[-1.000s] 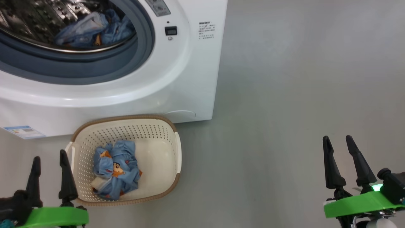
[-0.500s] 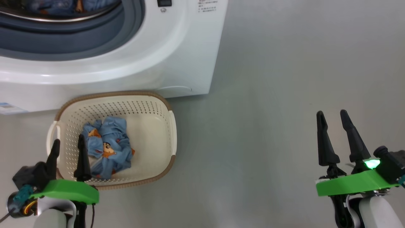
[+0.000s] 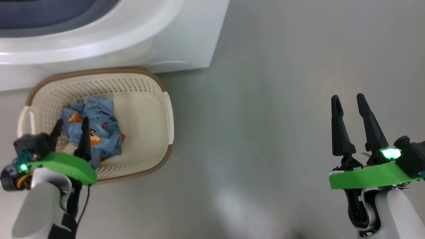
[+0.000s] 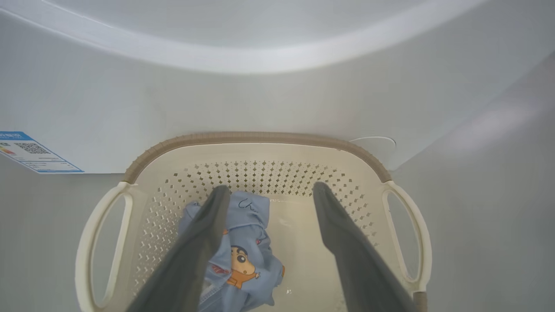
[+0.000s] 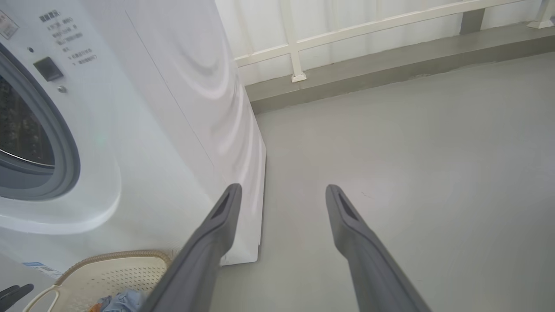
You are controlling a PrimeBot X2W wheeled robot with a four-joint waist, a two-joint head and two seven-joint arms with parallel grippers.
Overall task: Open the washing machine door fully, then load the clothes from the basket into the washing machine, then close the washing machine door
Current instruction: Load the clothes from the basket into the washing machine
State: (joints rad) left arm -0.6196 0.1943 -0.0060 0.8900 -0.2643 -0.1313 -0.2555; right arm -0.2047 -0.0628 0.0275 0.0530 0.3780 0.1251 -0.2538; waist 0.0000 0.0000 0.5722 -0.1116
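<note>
Clothes [image 3: 103, 140] bunched in basket [image 3: 99, 70], left pincer [image 3: 72, 120] spread wide above them

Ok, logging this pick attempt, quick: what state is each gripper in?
Left gripper: open, holding nothing, fingers over the clothes in the basket.
Right gripper: open, holding nothing, over the floor.

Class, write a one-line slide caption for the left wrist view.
Open left gripper aimed at crumpled light blue cartoon-print clothes in the cream perforated plastic basket beside the white washing machine.

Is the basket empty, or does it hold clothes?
Not empty: blue printed clothes lie bunched on the basket floor; the rest is bare.
</note>
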